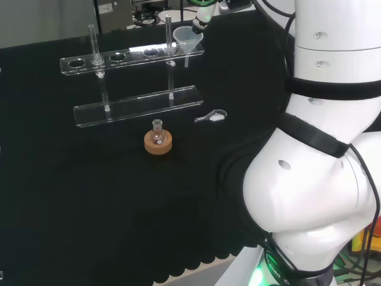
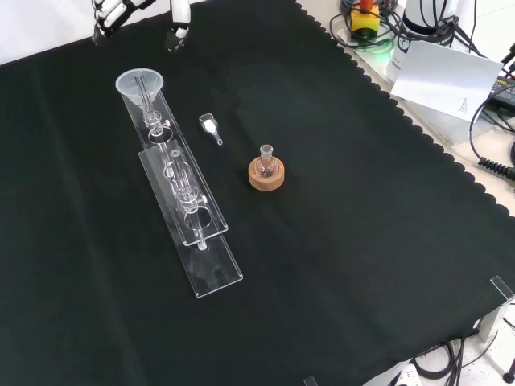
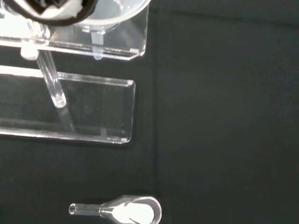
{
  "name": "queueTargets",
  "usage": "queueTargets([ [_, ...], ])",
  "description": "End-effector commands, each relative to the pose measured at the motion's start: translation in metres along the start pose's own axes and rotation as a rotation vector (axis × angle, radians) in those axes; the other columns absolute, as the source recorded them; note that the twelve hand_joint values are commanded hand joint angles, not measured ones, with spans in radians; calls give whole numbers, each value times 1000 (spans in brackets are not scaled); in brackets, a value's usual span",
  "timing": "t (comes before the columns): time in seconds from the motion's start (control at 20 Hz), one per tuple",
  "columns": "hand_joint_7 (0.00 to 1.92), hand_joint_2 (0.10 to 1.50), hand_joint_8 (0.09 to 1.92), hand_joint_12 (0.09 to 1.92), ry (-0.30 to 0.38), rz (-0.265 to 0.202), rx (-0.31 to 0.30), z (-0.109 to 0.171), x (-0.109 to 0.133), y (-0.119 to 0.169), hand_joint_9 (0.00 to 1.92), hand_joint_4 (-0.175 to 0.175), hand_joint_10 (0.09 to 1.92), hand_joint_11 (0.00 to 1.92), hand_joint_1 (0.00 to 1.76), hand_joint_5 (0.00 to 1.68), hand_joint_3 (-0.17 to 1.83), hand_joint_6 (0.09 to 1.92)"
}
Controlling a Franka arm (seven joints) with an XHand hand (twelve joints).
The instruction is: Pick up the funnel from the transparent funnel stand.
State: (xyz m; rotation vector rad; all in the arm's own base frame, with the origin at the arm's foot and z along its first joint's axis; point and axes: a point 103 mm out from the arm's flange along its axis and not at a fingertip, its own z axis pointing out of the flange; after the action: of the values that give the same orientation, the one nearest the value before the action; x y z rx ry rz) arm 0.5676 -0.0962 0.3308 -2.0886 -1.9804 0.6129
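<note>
A clear funnel (image 1: 187, 39) sits upright in the right end of the transparent stand's top plate (image 1: 128, 58) in the head view. In the front view the funnel (image 2: 140, 85) is at the stand's far end (image 2: 187, 201). The hand (image 2: 178, 26) hangs above and beyond the funnel with its fingers spread and relaxed, holding nothing and clear of the funnel. In the head view a fingertip (image 1: 200, 22) shows just right of the funnel's rim. The wrist view has the funnel's bowl (image 3: 114, 11) close under a blurred part of the hand (image 3: 51, 9).
A small round flask on a cork ring (image 1: 158, 142) (image 2: 266, 171) stands in front of the stand. A little glass scoop holding white powder (image 1: 213, 116) (image 2: 211, 125) (image 3: 126, 211) lies between flask and funnel. Two thin glass rods (image 1: 93, 44) stand up from the stand.
</note>
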Motion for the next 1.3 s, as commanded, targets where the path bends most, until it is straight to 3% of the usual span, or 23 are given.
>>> queueTargets([
  [0.05,0,576,623,1452,-52,-72,61,12,11,15,194,-6,752,8,762,97,640,87],
  [0.4,7,547,587,1446,-109,-80,89,14,22,24,196,-3,762,0,763,17,647,87],
  [0.9,0,552,615,1461,-129,-79,89,22,23,34,213,-4,762,5,669,0,527,87],
  [1.3,0,568,453,1453,-136,-83,73,24,20,42,177,-4,779,10,684,0,485,87],
])
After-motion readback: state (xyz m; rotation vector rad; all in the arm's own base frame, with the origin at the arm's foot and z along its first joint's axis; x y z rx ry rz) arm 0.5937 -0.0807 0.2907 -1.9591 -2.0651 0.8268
